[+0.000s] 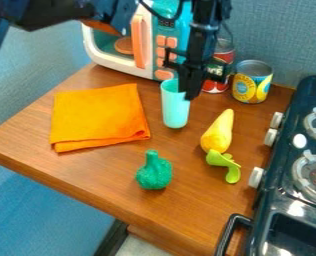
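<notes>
The black gripper (191, 83) hangs down from the top edge, its lower end at the upper right rim of a light turquoise cup (175, 107). The cup stands upright on the wooden table; whether the gripper holds it or only overlaps it in this view, I cannot tell. To the cup's right and nearer the front lies a yellow pear-shaped toy (218, 132), with a light green curved piece (225, 165) against its lower end. A dark green bumpy toy vegetable (153, 171) sits in front of the cup. An orange folded cloth (99, 117) lies to the left.
A toy microwave (114, 59) with an orange handle stands behind the cup. Two cans are at the back right, one yellow and blue (252, 82), the other red (216, 87), partly behind the gripper. A dark toy stove (291, 200) borders the right side.
</notes>
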You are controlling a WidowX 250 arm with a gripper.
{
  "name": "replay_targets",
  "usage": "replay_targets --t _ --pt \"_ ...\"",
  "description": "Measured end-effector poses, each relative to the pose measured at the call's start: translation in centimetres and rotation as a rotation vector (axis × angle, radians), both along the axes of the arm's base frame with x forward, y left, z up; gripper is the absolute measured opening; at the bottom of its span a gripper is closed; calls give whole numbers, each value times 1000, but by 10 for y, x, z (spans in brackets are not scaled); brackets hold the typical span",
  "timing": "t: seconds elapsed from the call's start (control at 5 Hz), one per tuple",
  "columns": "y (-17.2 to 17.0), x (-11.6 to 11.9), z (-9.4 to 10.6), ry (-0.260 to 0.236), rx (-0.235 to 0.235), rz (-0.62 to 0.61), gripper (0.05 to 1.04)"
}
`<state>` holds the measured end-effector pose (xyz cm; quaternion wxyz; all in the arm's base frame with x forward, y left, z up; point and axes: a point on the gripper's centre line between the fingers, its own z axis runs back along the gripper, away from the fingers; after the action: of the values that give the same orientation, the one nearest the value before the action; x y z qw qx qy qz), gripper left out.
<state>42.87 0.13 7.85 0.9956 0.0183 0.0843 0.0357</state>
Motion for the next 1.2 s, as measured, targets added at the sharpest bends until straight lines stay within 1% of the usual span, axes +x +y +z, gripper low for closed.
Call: replay_targets --t 0.2,0.4,0.6,0.8,1.0,1.2 --pt "-4 1 -6 12 14 -4 83" --pt "-13 3 -8 -4 -10 -21 83" --pt "-15 4 -8 -9 -21 -21 83" --pt "-16 2 -8 -7 -24 -21 109" --pt "-14 0 -7 -4 -24 -21 300" --pt "-14 -1 -6 -1 -24 -21 553"
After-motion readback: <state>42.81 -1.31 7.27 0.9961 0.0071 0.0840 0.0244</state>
